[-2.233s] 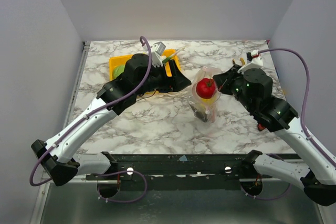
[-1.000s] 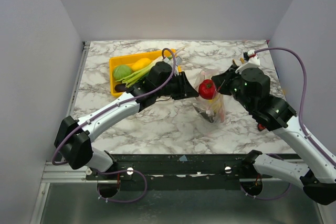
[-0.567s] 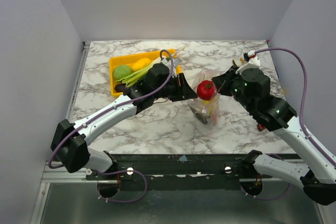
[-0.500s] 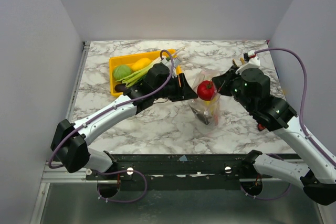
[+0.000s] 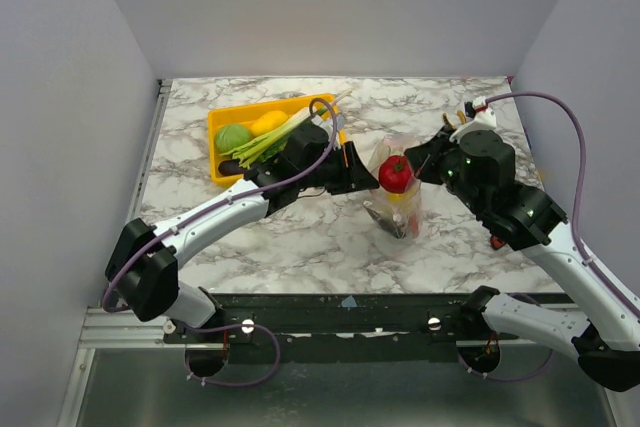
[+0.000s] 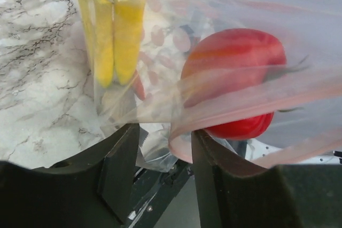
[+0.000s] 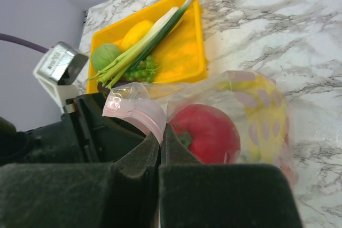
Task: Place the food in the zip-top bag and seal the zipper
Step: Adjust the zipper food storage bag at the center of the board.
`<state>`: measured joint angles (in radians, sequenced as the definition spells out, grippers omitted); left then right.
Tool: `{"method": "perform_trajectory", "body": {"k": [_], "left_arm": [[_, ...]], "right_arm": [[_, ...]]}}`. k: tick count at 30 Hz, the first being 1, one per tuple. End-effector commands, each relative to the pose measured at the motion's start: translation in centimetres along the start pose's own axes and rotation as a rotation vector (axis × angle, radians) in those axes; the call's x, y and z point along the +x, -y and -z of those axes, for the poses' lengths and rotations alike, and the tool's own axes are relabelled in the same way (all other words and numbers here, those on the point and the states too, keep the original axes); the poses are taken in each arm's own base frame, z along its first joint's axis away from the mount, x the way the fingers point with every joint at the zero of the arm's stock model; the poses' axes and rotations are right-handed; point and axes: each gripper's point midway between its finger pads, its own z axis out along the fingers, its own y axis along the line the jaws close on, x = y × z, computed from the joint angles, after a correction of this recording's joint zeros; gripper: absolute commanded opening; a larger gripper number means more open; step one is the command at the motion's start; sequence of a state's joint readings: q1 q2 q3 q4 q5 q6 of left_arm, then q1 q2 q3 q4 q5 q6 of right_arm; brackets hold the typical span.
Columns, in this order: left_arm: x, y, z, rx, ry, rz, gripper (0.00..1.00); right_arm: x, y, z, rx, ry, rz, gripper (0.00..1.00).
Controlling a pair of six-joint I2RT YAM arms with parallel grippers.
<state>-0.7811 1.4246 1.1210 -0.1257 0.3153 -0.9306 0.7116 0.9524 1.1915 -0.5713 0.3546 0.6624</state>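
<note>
Jaws of the left gripper (image 5: 366, 175) had narrowed since two seconds earlier, close to the round red fruit (image 5: 396, 173) inside the crinkly clear zip-top bag (image 5: 402, 222), beside a yellow banana (image 6: 112, 30). Right gripper (image 7: 160, 134) stayed clenched on the bag's pink zipper (image 7: 136, 111). Yellow tray (image 5: 216, 125) holding cabbage (image 5: 233, 137) and leeks (image 5: 272, 135) sat behind on the marble bench (image 5: 300, 237).

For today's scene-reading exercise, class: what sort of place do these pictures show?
Probably a robotics test cell, not a kitchen: plain grey walls box in a marble-patterned table, a left arm and a right arm are bolted at its near edge, and the yellow tray holds plastic-looking toy food.
</note>
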Motion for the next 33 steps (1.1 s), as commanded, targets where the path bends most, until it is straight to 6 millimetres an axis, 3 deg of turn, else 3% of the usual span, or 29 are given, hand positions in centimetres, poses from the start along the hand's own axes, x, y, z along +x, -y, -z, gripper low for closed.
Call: {"method": "perform_trajectory", "body": {"k": [1,4,9,17,24,28,31,33], "left_arm": [[0.0,1.5,-1.3,0.071,-0.023,0.017,0.39],[-0.4,2.4,-1.0,0.091,-0.016,0.004,0.21],[-2.0,6.4,1.5,0.166,0.036,-0.117,0.0],[-2.9,11.5,5.0,0.298,0.035,-0.181,0.0],[-2.1,13.7,3.9,0.42,-0.057,-0.12,0.0],[-1.4,13.2,2.6,0.416,-0.104,-0.098,0.0],[-1.1,11.8,1.9,0.363,-0.118,-0.112,0.2],[-1.1,10.8,2.0,0.329,-0.117,-0.133,0.33]], "right_arm": [[-1.9,-1.3,1.0,-0.042,0.044,-0.042,0.01],[-1.9,-0.7,1.1,-0.02,0.047,-0.032,0.01],[-2.8,1.9,1.9,0.098,0.092,0.031,0.0],[-5.5,5.0,4.5,0.243,0.187,0.107,0.01],[-7.9,4.5,5.9,0.264,0.202,0.15,0.01],[-7.8,4.5,6.2,0.256,0.199,0.146,0.01],[-6.1,4.6,5.3,0.238,0.159,0.133,0.01],[-4.0,5.0,4.2,0.229,0.115,0.126,0.01]]}}
